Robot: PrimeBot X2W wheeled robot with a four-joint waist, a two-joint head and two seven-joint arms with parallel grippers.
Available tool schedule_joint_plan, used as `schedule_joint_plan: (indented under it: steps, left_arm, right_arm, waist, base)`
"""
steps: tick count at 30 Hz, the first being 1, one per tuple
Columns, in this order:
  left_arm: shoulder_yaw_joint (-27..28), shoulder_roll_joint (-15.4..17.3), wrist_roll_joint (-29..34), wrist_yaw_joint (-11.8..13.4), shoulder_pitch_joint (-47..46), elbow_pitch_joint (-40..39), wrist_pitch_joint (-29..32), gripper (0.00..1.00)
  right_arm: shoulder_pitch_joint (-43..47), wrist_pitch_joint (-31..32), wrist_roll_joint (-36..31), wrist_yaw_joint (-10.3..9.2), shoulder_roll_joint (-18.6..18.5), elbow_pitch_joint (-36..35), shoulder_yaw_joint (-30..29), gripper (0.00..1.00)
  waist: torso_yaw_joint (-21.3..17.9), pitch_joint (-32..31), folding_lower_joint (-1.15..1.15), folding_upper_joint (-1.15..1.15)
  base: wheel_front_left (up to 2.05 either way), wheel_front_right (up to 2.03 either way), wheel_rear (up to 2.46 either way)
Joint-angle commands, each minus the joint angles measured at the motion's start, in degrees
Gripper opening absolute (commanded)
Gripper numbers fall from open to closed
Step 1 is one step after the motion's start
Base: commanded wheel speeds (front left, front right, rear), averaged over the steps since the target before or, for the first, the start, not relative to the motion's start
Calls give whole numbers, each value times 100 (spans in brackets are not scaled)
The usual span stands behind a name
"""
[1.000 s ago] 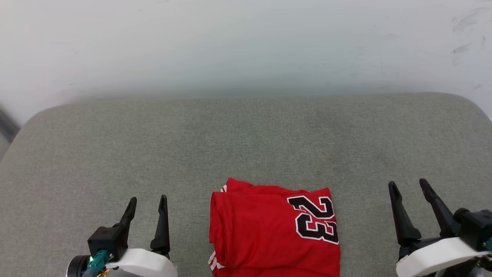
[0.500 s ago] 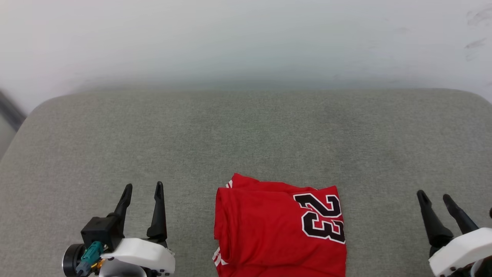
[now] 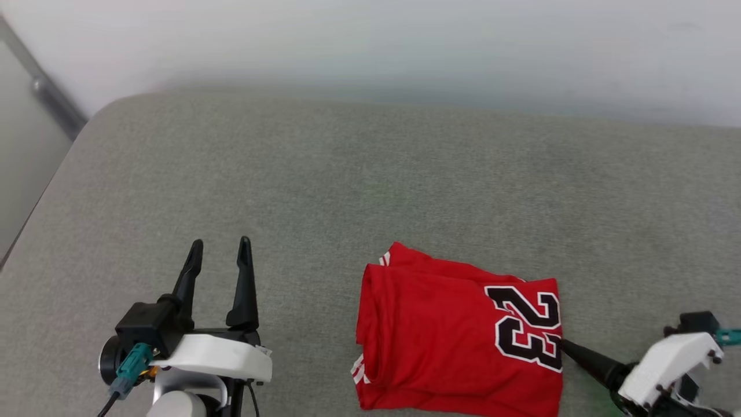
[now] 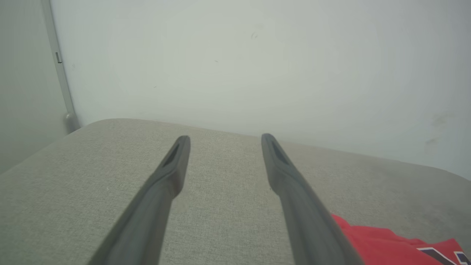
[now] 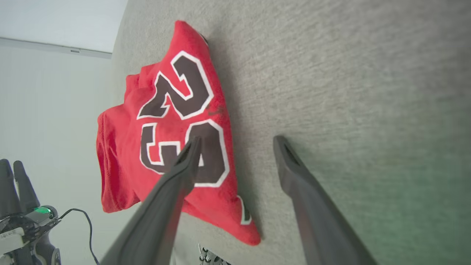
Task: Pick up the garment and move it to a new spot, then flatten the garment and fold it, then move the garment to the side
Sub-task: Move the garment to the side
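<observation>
Head view has the red shirt [image 3: 451, 341] folded into a rough rectangle on the grey cushion [image 3: 347, 174]. It's close to the near edge, with its lower hem right at the bottom of the frame, so I can't quite see all of it. The black 23 print [image 3: 527, 330] sits sideways on the right part, and bits of striped trim [image 3: 359, 370] poke out at the lower left and the top left corner.

My left tool [image 3: 220, 242] hovers over bare cushion, off to the left of the shirt, fingers apart. On the right, one dark finger shows there, tip at the shirt's right edge by the number, and the other finger is hidden behind it.

Right wrist view sorts that out. The right tool [image 5: 237, 141] has its fingers apart and straddling that edge, one over the print, one over bare cushion. Can't tell if either actually touches the fabric.

Left wrist view catches a red corner of the shirt, cut off at the bottom right.
</observation>
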Motion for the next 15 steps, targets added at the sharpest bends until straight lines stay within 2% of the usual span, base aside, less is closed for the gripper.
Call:
schedule_joint_plan:
  steps: [1, 8, 9, 10, 11, 15]
  left_arm:
    - [61, -61, 80, -60, -102, -20, -35, 100]
    - [183, -213, 259, -221, -162, 45, -37, 100]
    - [208, -241, 290, -257, -185, 51, -37, 100]
    - [225, -265, 312, -273, -195, 51, -37, 100]
    - [247, -288, 343, -299, -194, 57, -37, 100]
    - [347, -369, 448, -393, -121, 88, -37, 100]
  right_arm:
    - [-259, 41, 229, 1, 92, 206, 62, 100]
    - [-598, -5, 722, -4, 149, 976, 435, 100]
    - [-629, -20, 735, -5, 112, 1044, 500, 56]
    - [-650, -34, 740, -6, 74, 1099, 577, 23]
    - [-656, -64, 758, -6, 49, 1133, 645, 0]
    - [-721, -252, 739, -2, -194, 1001, 910, 0]
  waist:
    - [186, 155, 0, 0]
    - [459, 353, 0, 0]
    - [485, 369, 0, 0]
    - [500, 375, 0, 0]
    - [510, 372, 0, 0]
    - [493, 284, 0, 0]
  base:
    - [0, 0, 0]
    - [0, 0, 0]
    - [0, 0, 0]
    - [0, 0, 0]
    - [0, 0, 0]
    - [0, 0, 0]
